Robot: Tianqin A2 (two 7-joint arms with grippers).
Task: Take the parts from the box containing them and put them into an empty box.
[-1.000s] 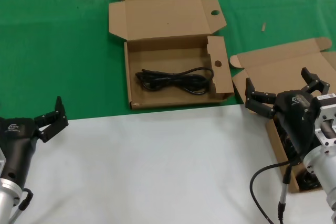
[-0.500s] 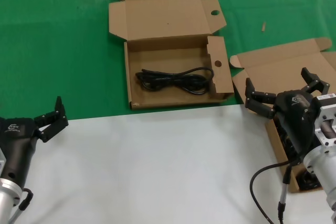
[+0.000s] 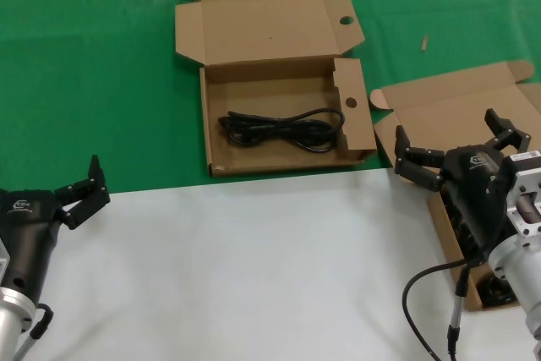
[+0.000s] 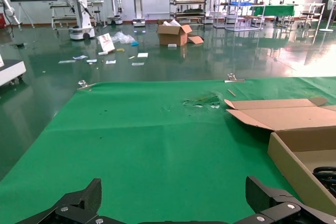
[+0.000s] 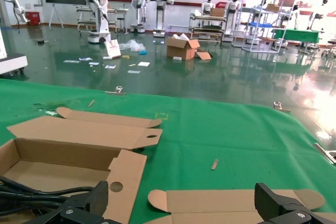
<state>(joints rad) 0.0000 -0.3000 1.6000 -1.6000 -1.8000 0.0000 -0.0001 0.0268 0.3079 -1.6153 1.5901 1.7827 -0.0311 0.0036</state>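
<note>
The open brown cardboard mailer box with a round punched hole in its lid tab (image 3: 279, 107) sits at twelve o'clock on the green-covered counter (image 3: 84, 82), and one thin black coiled power cable (image 3: 283, 130) lies stretched across its floor. Over at three o'clock, the second brown cardboard mailer box with plain rounded ear tabs (image 3: 461, 112) stands open, black cable showing inside but mostly hidden by the arm. The right hand (image 3: 452, 151) hangs above that box, fingers spread wide, holding nothing. The left hand (image 3: 83, 190) waits at eight o'clock by the white sheet's (image 3: 254, 268) edge, fingers also spread, empty.
</note>
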